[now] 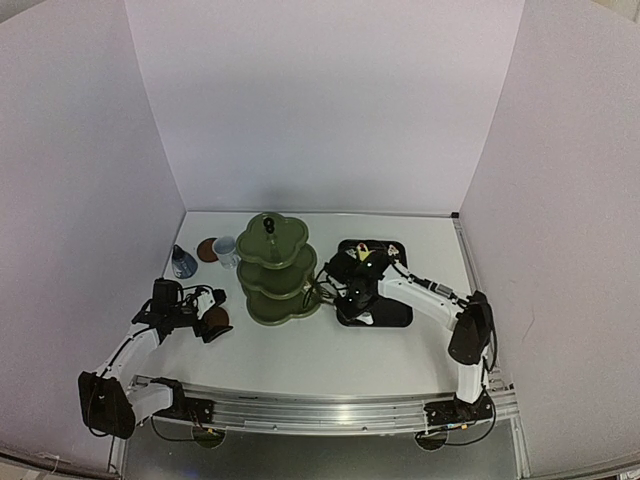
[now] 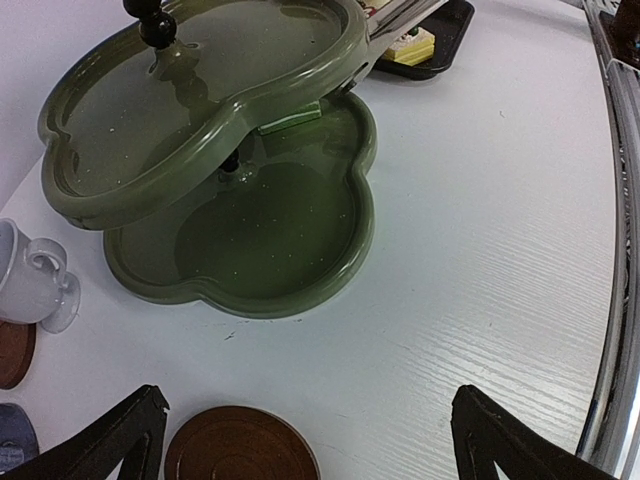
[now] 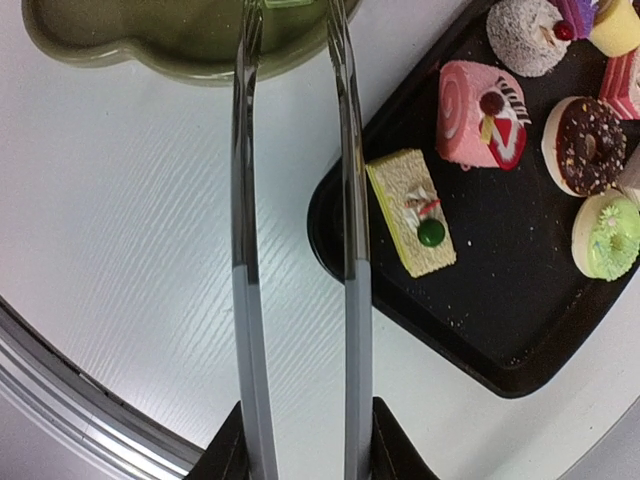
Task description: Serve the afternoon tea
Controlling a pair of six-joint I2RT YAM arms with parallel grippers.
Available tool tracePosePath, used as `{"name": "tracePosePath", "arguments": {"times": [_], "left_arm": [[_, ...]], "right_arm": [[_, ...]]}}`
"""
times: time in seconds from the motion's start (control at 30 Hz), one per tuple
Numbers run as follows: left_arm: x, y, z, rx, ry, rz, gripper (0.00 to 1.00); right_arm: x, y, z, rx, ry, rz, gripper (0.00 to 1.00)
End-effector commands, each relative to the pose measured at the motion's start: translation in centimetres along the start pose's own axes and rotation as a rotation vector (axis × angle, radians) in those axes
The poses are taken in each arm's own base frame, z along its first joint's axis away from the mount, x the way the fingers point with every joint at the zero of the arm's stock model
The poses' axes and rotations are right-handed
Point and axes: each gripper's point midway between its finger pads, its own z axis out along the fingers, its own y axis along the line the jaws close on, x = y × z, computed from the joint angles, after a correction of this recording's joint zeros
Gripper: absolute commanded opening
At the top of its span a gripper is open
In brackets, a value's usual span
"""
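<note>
The olive-green scalloped stand (image 1: pixel 277 265) stands mid-table. A small green cake (image 2: pixel 290 118) lies on its lower tier (image 2: pixel 270 240). My right gripper (image 3: pixel 305 450) is shut on thin metal tongs (image 3: pixel 345 200), whose spread tips reach that tier on either side of the green cake (image 3: pixel 290 3). Several cakes sit on the black tray (image 3: pixel 480 365): a yellow-green slice (image 3: pixel 415 212), a pink roll (image 3: pixel 478 115) and a chocolate ring (image 3: pixel 590 145). My left gripper (image 2: pixel 307 400) hangs open just above a brown coaster (image 2: pixel 240 445).
A white mug (image 2: pixel 30 280) stands left of the stand, beside a second brown coaster (image 2: pixel 12 350). The blue-grey pot (image 1: pixel 182 262) is near the left wall. The metal rail (image 2: pixel 620 300) runs along the table's near edge.
</note>
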Motion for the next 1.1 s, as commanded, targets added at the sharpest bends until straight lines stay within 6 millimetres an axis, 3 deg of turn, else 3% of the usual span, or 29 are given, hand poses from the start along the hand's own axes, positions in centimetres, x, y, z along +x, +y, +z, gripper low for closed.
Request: {"name": "tracePosePath", "arguments": {"times": [0.0, 0.2, 0.5, 0.63, 1.07], "left_arm": [[-0.4, -0.1, 0.0, 0.002, -0.015, 0.026, 1.00], [-0.4, 0.0, 0.0, 0.001, -0.015, 0.025, 1.00], [-0.2, -0.2, 0.0, 0.010, -0.007, 0.025, 1.00], [-0.2, -0.3, 0.1, 0.014, -0.010, 0.029, 1.00], [0.0, -0.5, 0.0, 0.020, 0.001, 0.040, 1.00]], "right_arm": [[1.0, 0.0, -4.6, -0.033, -0.060, 0.026, 0.31], [2.4, -0.7, -6.0, -0.017, -0.067, 0.033, 0.31], [8.0, -3.5, -8.1, 0.071, 0.023, -0.045, 0.32], [9.9, -4.9, -8.1, 0.109, 0.056, -0.059, 0.32], [10.8, -7.1, -6.5, 0.102, 0.112, -0.089, 0.32]]}}
